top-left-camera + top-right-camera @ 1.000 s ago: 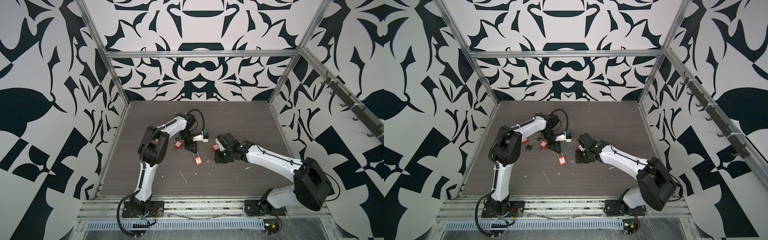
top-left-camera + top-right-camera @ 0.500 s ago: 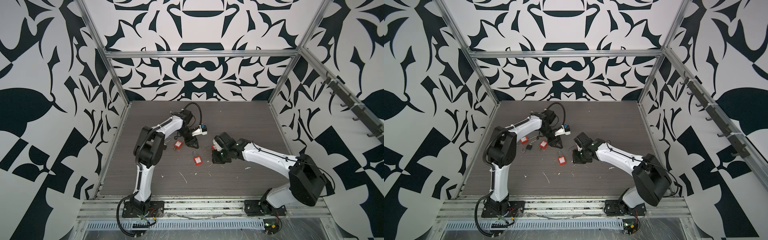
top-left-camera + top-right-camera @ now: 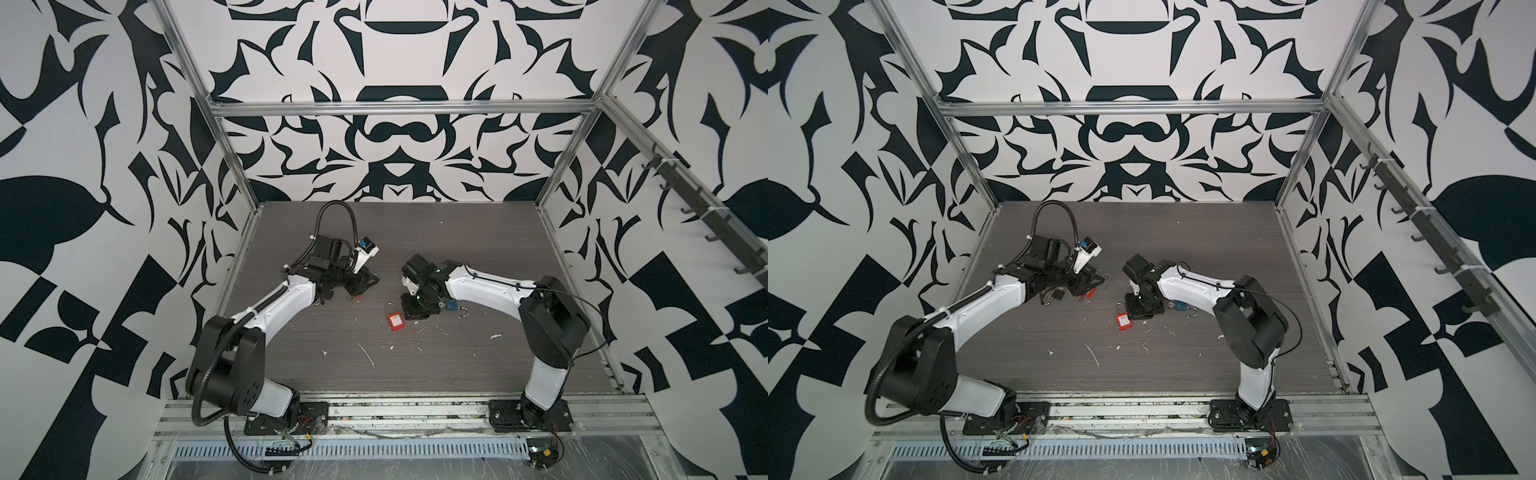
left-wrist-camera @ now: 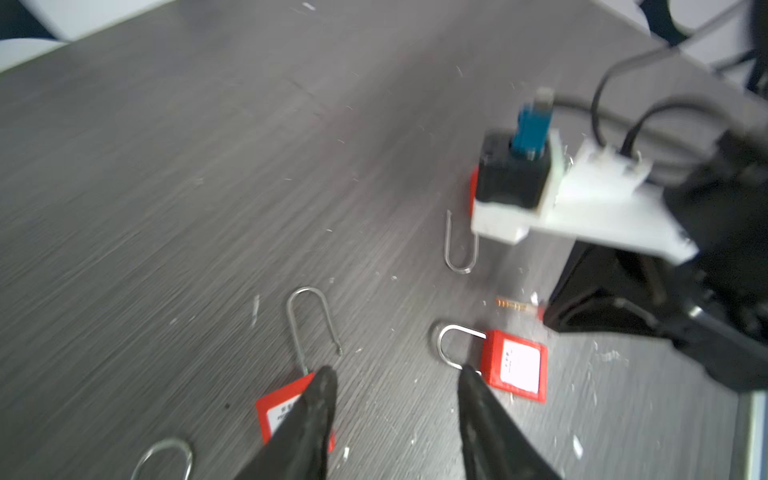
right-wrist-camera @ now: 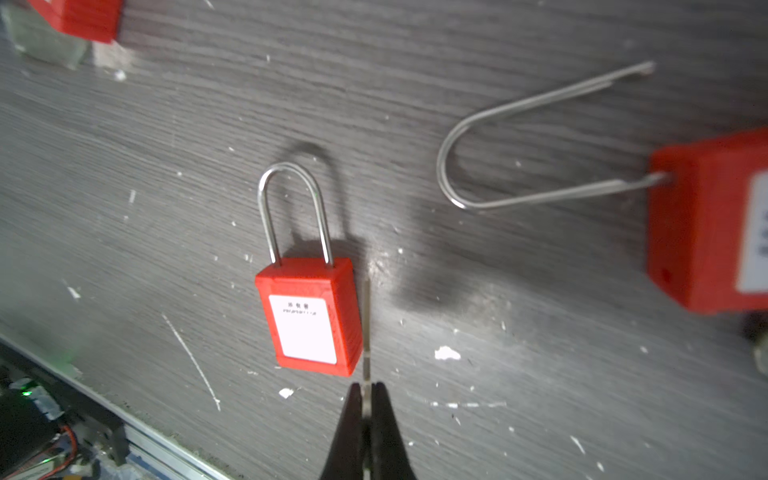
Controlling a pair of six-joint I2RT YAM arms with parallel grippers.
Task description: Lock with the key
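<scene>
Lying flat near the middle of the dark grey wood-grain tabletop [image 3: 457,374], the red plastic padlock with a white label and a steel shackle [image 5: 309,316] has both shackle legs seated in its body, so it reads as closed. The thin silver key [image 5: 366,328] is outside it. The right jaws are pressed together on the key's head, and the blade runs along the padlock's side; whether they touch I cannot tell. I judge this padlock done or nearly so, though nothing here proves it has latched.

What looks left is the open locks. A second red padlock [image 5: 706,224] lies close by with its shackle swung out. A blue padlock with an open shackle [image 3: 451,306] sits partly under the right arm [image 3: 482,286], which would hinder reaching it.

The left jaws are spread and hold nothing. Their black fingertips [image 4: 320,415] hover over the far-left group: a red padlock with a raised shackle [image 4: 274,419], another red padlock [image 4: 515,365] and a small brass key [image 4: 511,306]. These lie near one another, so picking one alone looks fiddly. White crumbs [image 3: 368,355] litter the near tabletop.
</scene>
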